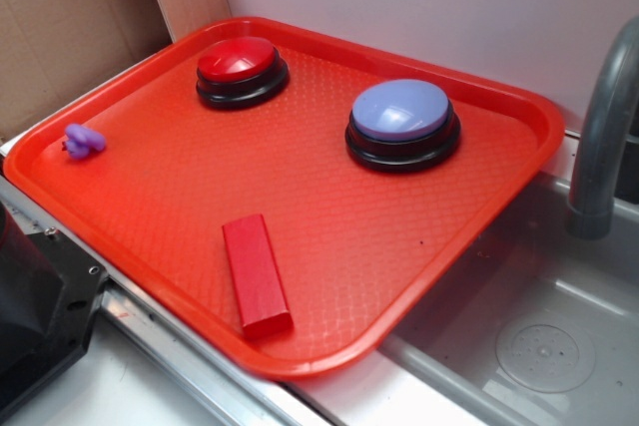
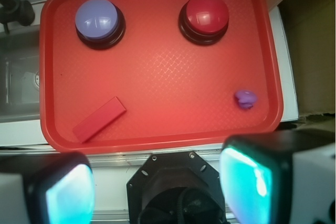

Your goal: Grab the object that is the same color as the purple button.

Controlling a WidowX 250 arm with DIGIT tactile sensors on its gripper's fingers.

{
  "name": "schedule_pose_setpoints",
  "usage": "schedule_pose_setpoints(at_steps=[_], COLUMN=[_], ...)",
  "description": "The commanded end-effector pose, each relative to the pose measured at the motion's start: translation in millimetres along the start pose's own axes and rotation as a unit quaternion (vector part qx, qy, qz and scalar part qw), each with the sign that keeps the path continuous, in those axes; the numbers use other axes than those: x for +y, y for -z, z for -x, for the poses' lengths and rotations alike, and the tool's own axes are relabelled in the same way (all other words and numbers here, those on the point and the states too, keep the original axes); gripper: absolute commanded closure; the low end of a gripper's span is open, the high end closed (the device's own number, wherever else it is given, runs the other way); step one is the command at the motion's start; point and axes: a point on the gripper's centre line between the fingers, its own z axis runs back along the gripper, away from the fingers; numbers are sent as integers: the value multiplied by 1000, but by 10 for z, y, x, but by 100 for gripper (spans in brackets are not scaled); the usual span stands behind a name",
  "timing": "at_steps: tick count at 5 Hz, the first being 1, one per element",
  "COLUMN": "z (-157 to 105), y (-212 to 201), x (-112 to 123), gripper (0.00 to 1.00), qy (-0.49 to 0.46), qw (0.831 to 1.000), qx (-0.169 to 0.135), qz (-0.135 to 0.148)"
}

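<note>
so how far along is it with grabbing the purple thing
Nothing looks done yet. The small purple toy piece lies untouched near the edge of the red tray, apart from the purple button. Nothing is in hand: in the wrist view the gripper is open and empty, outside the tray's rim. Everything is left: reach over, descend, close on the piece.

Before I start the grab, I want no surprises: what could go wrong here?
The purple toy is tiny, lumpy and lies near the tray rim, so the fingers may catch the rim or squeeze it out sideways.
The purple button shares its colour and is far bigger, so aim could lock onto it instead.
The gripper hangs off the tray, wide open: the whole approach is still ahead.
</note>
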Motion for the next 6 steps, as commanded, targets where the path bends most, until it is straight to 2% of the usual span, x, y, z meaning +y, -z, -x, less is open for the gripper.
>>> schedule_pose_setpoints(at_steps=[1, 2, 3, 4, 5, 6], z=[0, -99, -135, -144, -201, -177], y=[0, 477, 689, 999, 1295, 1546], x=[0, 512, 1008, 1368, 1498, 1561], gripper=[0, 0, 0, 0, 0, 0], qy=[0, -77, -114, -66, 49, 135], qw=[1000, 996, 992, 994, 994, 988], qx=[0, 43, 54, 72, 81, 56], qz=[0, 4, -18, -43, -60, -57])
